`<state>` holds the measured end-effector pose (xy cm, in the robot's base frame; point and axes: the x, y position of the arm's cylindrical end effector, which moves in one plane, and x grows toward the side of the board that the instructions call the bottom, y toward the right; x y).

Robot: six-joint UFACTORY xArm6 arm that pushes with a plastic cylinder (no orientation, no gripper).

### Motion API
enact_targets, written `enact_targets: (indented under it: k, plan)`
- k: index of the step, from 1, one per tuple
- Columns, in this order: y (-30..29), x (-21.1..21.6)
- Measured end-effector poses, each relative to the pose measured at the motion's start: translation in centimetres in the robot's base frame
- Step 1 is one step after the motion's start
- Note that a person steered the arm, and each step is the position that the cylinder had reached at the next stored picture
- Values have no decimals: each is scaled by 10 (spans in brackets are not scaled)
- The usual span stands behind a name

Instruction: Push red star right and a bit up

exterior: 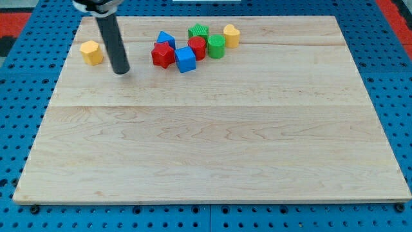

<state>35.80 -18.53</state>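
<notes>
The red star (163, 55) lies near the view's top, left of centre, on the wooden board (212, 148). It touches a blue cube (185, 59) on its right and a blue triangle (165, 39) just above it. My tip (120, 71) is on the board to the left of the red star and slightly lower, with a clear gap between them. The dark rod rises up from it to the view's top.
A red cylinder (197, 47), a green cylinder (215, 46), a green block (198, 31) and a yellow block (231, 35) cluster right of the star. A yellow hexagon (91, 52) sits left of my tip. Blue pegboard (26, 64) surrounds the board.
</notes>
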Motion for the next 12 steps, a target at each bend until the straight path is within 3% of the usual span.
enact_targets:
  k: [1,3,4,5,6,7,8,9,10,12]
  plan:
    - [-43,-15]
    - [-32,-94]
    - [-26,-94]
    - [9,-65]
    - [92,-59]
    - [125,-57]
    - [82,-38]
    - [80,11]
    - [123,49]
    - [152,22]
